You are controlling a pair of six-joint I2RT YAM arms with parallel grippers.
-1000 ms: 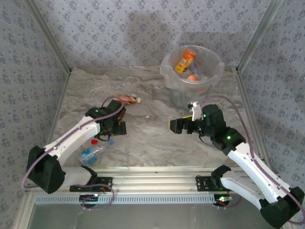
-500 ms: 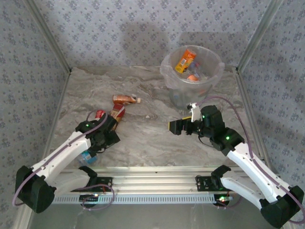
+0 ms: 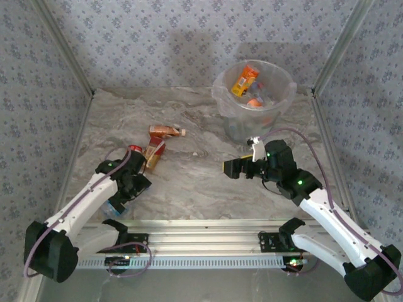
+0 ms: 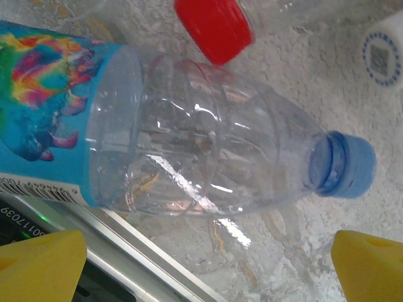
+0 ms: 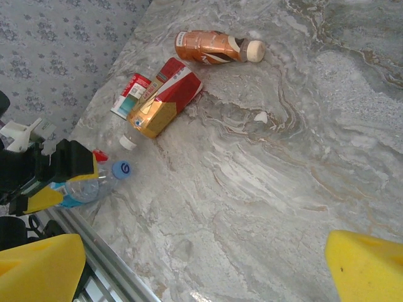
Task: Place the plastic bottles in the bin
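A clear plastic bottle (image 4: 208,157) with a blue label and blue cap lies on its side by the table's near rail. My left gripper (image 4: 204,267) is open right over it, its yellow fingertips (image 4: 41,264) spread wider than the bottle; in the top view this left gripper (image 3: 129,185) hangs above the bottle (image 3: 116,204). A red-capped clear bottle (image 4: 214,25) lies just beyond. An orange-brown bottle (image 5: 208,45) and a red-and-yellow carton (image 5: 165,100) lie further out. The bin (image 3: 254,94) at the back right holds several bottles. My right gripper (image 3: 234,167) hovers open over bare table.
The aluminium rail (image 4: 126,251) runs along the table's near edge, close beside the blue-labelled bottle. Patterned walls and metal frame posts (image 3: 330,56) close in the table. Bare marble (image 5: 264,189) lies between the two arms.
My left arm has drawn back toward the near left and come down over the blue-labelled bottle, uncovering the bottle and carton further out. The right arm has hardly moved.
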